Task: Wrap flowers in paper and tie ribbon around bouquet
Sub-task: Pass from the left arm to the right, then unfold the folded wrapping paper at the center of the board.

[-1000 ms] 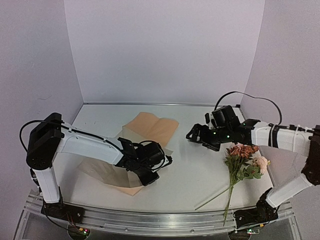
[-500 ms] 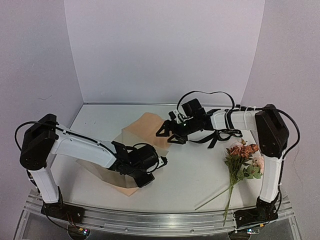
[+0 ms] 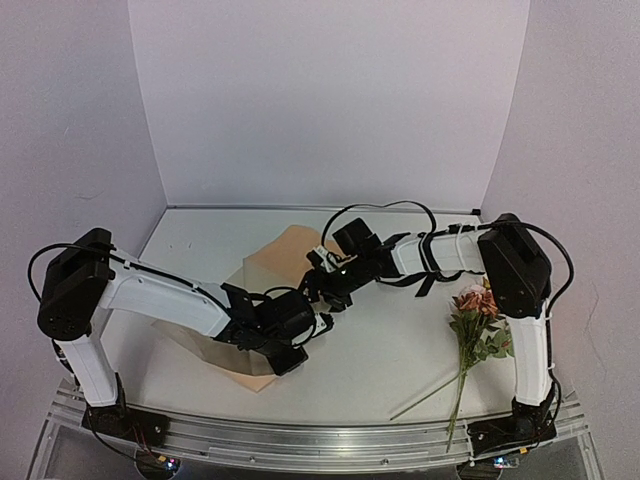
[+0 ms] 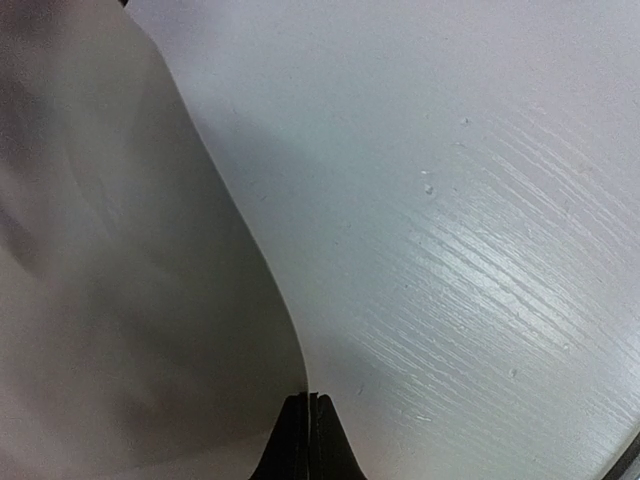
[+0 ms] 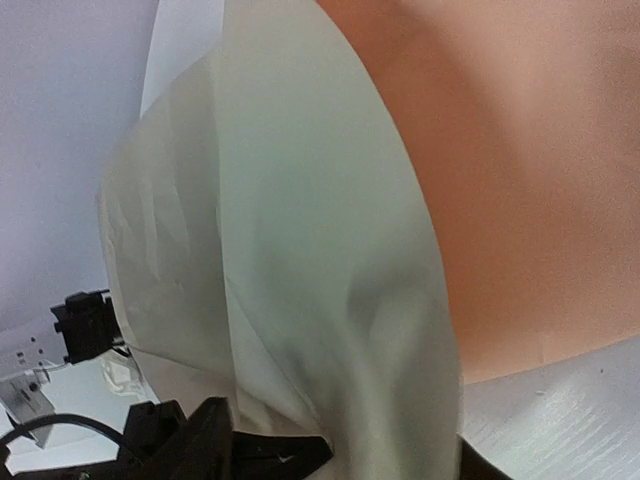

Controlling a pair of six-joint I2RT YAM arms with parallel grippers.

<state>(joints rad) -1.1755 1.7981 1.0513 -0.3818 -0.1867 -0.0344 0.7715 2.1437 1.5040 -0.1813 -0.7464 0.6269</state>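
Top view first. The left arm reaches low from its base to the near right corner of the paper [image 3: 290,252]. The left gripper [image 3: 290,345] sits right at that corner, which is lifted off the tabletop [image 3: 400,350]. The right arm stands tall at the shoulder and stretches flat to the paper's right edge. The right gripper [image 3: 316,293] is at that edge, just past the left one.

Compared with a second ago, the right arm has swung a short way. It was just off to the right of the paper, up by the flowers [image 3: 482,318], and now it's right on the sheet. The left arm has barely shifted, and the flowers haven't budged. They lie flat well to the right of the paper, blooms away from the arm bases and stems pointing back toward them.

Left wrist view: the tips are clenched tight together, and the paper's edge runs straight down into them, so it's pinching the sheet. The pale side of the paper fills the left half, with bare tabletop on the right.

Right wrist view: a curled fold of paper, pale on one face and peach behind, drapes over the gripper. One black finger [image 5: 215,440] pokes out on the left and another fingertip shows at the bottom right. Honestly I can't tell if it's grabbing the fold or still loose.
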